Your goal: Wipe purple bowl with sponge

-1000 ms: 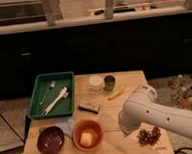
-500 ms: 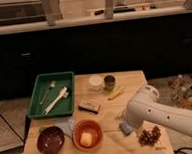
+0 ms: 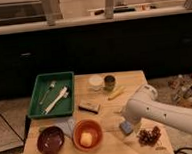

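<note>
Round glossy maroon-purple bowl (image 3: 50,140) at the near-left corner of the wooden table (image 3: 132,83), well apart from the gripper (image 3: 128,120) | small flat blue-grey sponge (image 3: 126,128) by the near edge, right of centre, close to the gripper at the end of the white arm (image 3: 162,114) | whether the gripper grasps it: cannot tell | green plastic tray (image 3: 51,75) at the far-left corner

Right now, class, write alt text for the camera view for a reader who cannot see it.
A white robot arm reaches in from the right, its gripper low beside a small blue sponge on a wooden table. A purple bowl and an orange bowl holding a yellow lump sit at the front left, a green tray of utensils behind them.
</note>
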### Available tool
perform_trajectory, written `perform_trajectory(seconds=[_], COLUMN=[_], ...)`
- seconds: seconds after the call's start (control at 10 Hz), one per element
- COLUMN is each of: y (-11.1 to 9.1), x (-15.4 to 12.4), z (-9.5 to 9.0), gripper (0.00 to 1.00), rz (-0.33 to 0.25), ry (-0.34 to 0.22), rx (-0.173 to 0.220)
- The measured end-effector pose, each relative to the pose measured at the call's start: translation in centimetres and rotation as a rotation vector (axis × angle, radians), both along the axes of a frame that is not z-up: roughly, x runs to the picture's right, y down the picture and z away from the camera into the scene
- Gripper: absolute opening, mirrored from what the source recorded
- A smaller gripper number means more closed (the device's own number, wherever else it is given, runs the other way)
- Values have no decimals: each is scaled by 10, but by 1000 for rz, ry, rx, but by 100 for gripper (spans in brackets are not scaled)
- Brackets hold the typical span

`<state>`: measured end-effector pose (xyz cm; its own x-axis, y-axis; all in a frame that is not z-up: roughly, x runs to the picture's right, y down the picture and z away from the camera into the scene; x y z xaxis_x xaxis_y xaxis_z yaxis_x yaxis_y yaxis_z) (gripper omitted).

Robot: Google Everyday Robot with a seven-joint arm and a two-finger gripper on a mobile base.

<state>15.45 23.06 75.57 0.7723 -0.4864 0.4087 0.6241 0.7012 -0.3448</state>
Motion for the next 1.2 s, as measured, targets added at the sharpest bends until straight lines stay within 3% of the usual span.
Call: perform_trajectory(seconds=[0.3, 0.5, 0.8, 1.0, 1.2], y=[11, 19, 28, 22, 9], x=[3, 6, 10, 15, 17], z=[28, 43, 56, 47, 32], gripper=[80, 74, 53, 28, 11], rz=[49, 68, 81, 73, 65], ry=[12, 14, 14, 11, 2], rx=[-27, -49, -71, -53, -26])
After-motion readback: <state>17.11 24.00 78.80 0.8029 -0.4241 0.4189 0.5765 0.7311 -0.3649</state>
